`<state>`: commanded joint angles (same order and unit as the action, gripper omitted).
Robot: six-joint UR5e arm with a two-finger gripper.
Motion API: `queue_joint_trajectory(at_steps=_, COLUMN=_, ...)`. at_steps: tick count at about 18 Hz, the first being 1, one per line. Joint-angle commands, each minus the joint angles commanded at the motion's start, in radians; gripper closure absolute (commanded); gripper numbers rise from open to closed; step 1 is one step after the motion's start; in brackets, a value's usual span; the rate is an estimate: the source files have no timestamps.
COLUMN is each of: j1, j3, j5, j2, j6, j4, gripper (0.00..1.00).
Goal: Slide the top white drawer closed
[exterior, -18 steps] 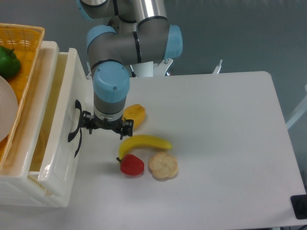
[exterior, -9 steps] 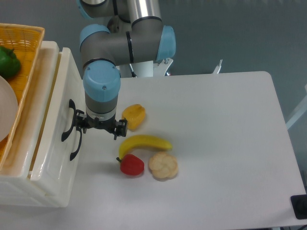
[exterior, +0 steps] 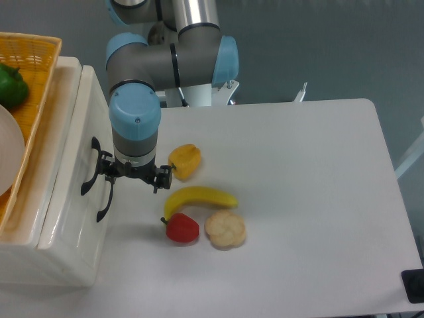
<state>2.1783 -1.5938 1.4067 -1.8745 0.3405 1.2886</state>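
The top white drawer [exterior: 66, 165] is pushed in at the left, and only a thin seam shows between its front and the cabinet top. Its curved black handle [exterior: 87, 173] sits just left of my gripper [exterior: 132, 177]. The gripper hangs straight down beside the drawer front, at the handle or just short of it. The blue wrist above it leaves the fingers in sight, and they are wide open. Nothing shows in their grasp.
A lower drawer handle [exterior: 103, 203] sits just below the top one. An orange wicker basket [exterior: 30, 59] with a green pepper [exterior: 11, 85] rests on the cabinet. On the table lie a yellow pepper [exterior: 185, 160], a banana [exterior: 200, 197], a red pepper [exterior: 181, 228] and a biscuit [exterior: 225, 229].
The drawer has slid left into the cabinet, from well open to almost flush. My gripper moved left with it, staying against the front.
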Motion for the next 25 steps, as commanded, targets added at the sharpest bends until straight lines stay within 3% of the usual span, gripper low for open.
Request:
queue_joint_trajectory(at_steps=8, j1=0.005, j3=0.012, j5=0.002, j2=0.003, j6=0.008, j4=0.000, gripper=0.00)
queue_joint_trajectory(at_steps=12, j1=0.075, j3=0.015, j5=0.049, j2=-0.002, j6=0.021, j4=-0.003, gripper=0.00)
queue_joint_trajectory(at_steps=19, j1=0.198, j3=0.057, j5=0.051, j2=0.021, j6=0.184, j4=-0.002, gripper=0.00)
queue_joint_trajectory(at_steps=25, j1=0.278, j3=0.055, j5=0.127, j2=0.055, j6=0.513, j4=0.000, gripper=0.00)
